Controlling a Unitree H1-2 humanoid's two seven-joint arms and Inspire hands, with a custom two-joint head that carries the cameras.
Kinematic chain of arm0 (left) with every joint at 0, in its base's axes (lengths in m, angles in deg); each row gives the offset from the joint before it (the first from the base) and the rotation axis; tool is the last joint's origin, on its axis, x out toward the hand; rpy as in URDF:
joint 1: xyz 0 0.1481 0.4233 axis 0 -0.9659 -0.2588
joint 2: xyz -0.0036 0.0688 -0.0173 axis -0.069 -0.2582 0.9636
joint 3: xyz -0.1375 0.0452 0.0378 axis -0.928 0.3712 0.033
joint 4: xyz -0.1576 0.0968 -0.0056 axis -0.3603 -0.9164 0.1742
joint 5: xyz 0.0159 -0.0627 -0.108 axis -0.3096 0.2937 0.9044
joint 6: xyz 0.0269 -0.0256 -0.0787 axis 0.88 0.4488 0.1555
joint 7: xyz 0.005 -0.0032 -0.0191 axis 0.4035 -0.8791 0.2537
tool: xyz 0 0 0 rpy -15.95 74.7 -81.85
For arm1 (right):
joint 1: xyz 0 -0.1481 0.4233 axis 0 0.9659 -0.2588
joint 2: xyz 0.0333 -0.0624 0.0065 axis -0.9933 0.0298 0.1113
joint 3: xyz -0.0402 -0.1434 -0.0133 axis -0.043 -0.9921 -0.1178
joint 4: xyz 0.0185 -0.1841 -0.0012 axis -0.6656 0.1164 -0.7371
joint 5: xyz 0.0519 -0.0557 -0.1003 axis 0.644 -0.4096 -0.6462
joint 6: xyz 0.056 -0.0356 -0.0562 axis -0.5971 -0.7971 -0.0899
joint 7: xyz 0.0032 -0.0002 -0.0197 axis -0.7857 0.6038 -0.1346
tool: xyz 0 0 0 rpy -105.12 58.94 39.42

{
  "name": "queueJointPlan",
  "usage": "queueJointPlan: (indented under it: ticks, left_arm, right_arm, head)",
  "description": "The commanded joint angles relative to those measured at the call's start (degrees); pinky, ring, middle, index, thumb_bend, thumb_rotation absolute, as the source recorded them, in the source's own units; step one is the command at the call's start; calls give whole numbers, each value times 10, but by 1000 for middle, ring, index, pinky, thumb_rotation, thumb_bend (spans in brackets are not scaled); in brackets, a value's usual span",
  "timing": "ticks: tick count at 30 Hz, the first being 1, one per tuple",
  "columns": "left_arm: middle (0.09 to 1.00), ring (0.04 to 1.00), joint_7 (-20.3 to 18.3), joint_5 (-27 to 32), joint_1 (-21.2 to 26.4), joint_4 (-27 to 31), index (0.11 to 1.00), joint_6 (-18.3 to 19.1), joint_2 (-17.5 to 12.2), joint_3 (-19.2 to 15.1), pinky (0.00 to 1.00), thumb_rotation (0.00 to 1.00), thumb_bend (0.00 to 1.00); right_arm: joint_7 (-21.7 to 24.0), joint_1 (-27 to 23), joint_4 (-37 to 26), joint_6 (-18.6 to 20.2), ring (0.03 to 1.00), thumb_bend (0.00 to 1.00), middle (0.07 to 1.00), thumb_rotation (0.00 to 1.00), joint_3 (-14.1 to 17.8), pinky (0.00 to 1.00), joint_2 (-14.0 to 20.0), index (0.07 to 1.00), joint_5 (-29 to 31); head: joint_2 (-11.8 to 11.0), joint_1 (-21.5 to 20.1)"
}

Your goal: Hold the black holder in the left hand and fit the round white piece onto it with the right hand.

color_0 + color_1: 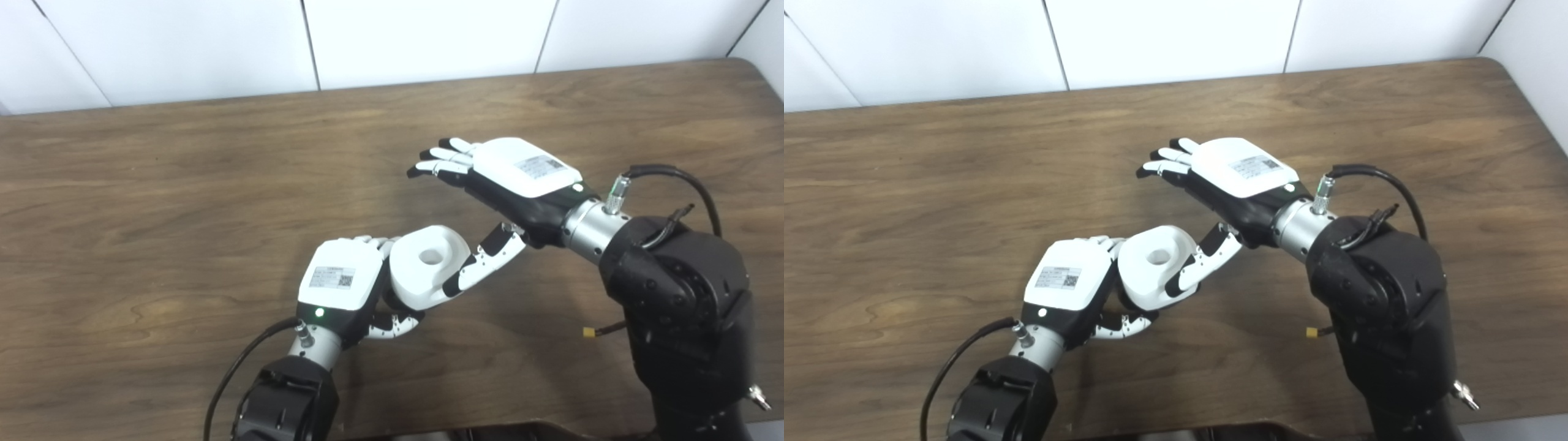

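The left hand (pixel 343 285) is curled around the round white piece (pixel 429 264), holding it above the wooden desk (pixel 153 196); the piece's central hole faces upward. The black holder cannot be made out. The right hand (pixel 514 177) hovers just beside it, fingers (pixel 444 156) stretched out and apart, with its thumb (pixel 484 266) reaching down against the piece's right edge.

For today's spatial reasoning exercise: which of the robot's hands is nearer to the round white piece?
Left. The left hand is curled around the round white piece, holding it. The right hand is open above and beyond it, only its thumb touching the piece's side.
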Motion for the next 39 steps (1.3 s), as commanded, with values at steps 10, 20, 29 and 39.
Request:
queueJointPlan:
  ticks: [10, 20, 29, 39]
  left_arm:
    - [886, 880, -155, 4, 0, 62, 913, 6, 9, -67, 854, 362, 833]
    - [906, 899, -254, 45, 28, 107, 923, -3, 2, -143, 854, 373, 858]
    - [912, 909, -252, 95, 24, 134, 939, -9, -26, -186, 862, 401, 860]
    - [898, 890, -136, 323, 18, 138, 904, 36, -37, -312, 797, 277, 825]
  right_arm:
    - [-19, -18, -2, 2, 1000, 1000, 958, 432, 9, 957, 5, 899, 7]
    - [-23, -18, 2, 3, 1000, 1000, 958, 431, 15, 950, 10, 903, 12]
    - [-33, -22, 14, 3, 990, 1000, 954, 422, 17, 928, 16, 900, 21]
    - [-53, -10, 27, 37, 987, 1000, 954, 510, 39, 907, 27, 903, 79]
  head:
    - [-3, 8]
    - [-7, 23]
    - [-10, 28]
    - [-20, 32]
